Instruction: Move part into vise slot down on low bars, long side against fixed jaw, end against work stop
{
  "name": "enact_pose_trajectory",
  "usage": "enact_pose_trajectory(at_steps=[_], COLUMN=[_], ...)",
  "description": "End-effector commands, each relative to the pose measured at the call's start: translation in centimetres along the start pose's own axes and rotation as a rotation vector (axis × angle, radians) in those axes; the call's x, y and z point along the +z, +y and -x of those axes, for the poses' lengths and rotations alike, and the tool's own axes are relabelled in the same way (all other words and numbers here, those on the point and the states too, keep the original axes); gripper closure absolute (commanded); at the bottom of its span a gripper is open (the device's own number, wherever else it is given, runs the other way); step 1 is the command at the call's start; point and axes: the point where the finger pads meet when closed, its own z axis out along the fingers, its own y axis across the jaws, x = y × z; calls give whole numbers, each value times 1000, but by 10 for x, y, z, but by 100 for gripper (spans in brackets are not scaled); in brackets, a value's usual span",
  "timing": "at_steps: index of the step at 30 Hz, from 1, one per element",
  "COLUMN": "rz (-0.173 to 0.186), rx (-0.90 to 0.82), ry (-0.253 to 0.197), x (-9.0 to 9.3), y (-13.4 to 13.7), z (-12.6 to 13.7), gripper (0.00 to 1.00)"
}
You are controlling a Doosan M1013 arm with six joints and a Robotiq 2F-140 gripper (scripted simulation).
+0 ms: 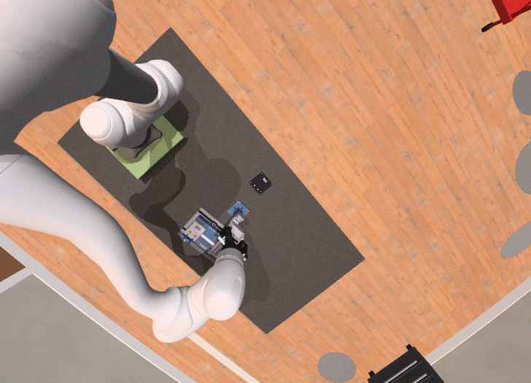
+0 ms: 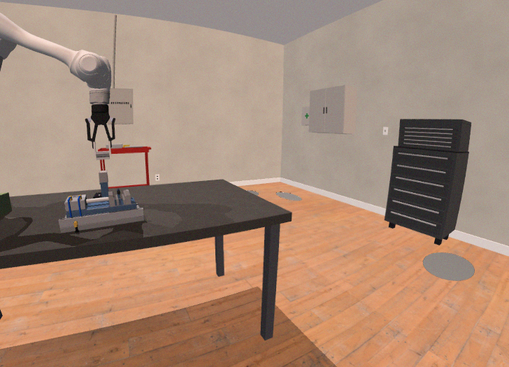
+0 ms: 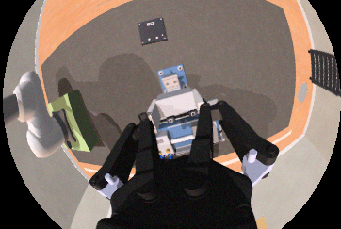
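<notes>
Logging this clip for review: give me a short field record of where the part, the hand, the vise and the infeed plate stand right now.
hand: shut on the part, pointing down
part: pale block held in the air, well above the table
below the part: V-block, beside the vise
vise: open, nothing between its jaws
infeed plate: black, bare
arm contact: touches only the part

A dark desk on square legs is standing on a plank floor. Lying directly on its top: the vise on a grey base plate near the front edge; just beside it, the V-block on a blue foot; well apart, the black infeed plate; at the far end, a green pedestal bearing the arm.
</notes>
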Motion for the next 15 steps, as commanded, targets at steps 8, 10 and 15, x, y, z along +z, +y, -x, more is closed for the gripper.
enact_pose_trajectory(at_steps=[8,10,15], rz=[-12,-12,-12], rx=[5,5,5], ry=[24,27,42], x=[4,4,4], y=[-5,-5,-5], z=[1,1,1], gripper=[100,100,100])
